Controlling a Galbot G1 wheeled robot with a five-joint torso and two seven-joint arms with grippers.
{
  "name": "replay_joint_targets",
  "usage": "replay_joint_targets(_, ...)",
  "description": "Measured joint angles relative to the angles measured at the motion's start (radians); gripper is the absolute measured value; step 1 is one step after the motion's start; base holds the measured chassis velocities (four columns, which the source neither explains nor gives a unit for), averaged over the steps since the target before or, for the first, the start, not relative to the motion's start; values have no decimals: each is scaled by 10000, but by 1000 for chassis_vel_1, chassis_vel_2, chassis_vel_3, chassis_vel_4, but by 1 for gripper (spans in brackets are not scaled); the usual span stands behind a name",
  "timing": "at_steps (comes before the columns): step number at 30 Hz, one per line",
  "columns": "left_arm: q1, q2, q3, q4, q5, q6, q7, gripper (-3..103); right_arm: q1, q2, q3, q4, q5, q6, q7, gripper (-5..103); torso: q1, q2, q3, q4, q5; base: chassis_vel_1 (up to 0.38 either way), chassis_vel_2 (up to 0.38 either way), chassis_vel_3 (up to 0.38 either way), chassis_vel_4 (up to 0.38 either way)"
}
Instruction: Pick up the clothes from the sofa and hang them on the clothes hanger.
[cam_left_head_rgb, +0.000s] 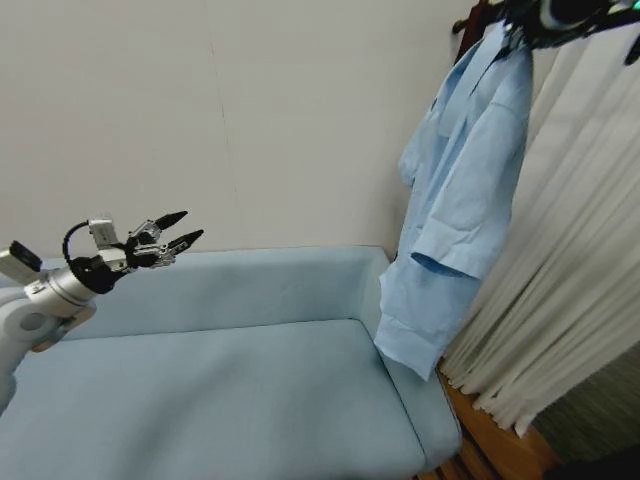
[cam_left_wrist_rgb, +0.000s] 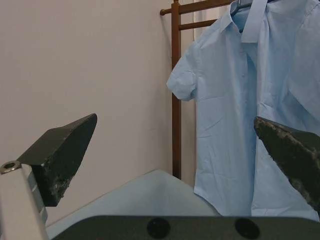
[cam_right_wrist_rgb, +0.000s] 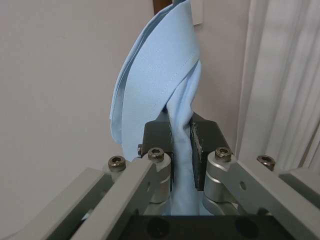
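Head view shows you the shirt hanging past the sofa, right gripper at its collar, left gripper raised. Left wrist view adds spread fingers and the wooden hanger. Right wrist view: fingers pinching collar.

The light-blue short-sleeved shirt hangs full length, collar pinched in the right hand beside the brown wooden rack, hem over the end of the pale-blue sofa.
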Motion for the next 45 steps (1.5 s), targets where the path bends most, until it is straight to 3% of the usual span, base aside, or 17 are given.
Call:
replay_joint_targets(14,39,-726,16,185,258,-42,89,100,-1053,1330,-1049,-2273,-1385,297,423,8,1,-1,3,2,0,0,0,0,0)
replay_joint_targets(35,186,-1405,-47,90,642,-83,150,100,-1492,1475,-1812,-3927,-1948,-236,-247,8,1,0,0,8,-2,0,0,0,0)
replay_joint_targets(40,324,-1555,-143,-68,906,-76,-215,100,-1802,1469,-1715,-4285,-2133,-290,-347,8,0,-1,1,3,-2,0,0,0,0)
replay_joint_targets(45,503,-1773,-171,-429,1203,-31,-1296,100,-2031,1359,-1600,-4375,-2274,-323,-430,8,0,-1,1,1,3,0,0,0,0)
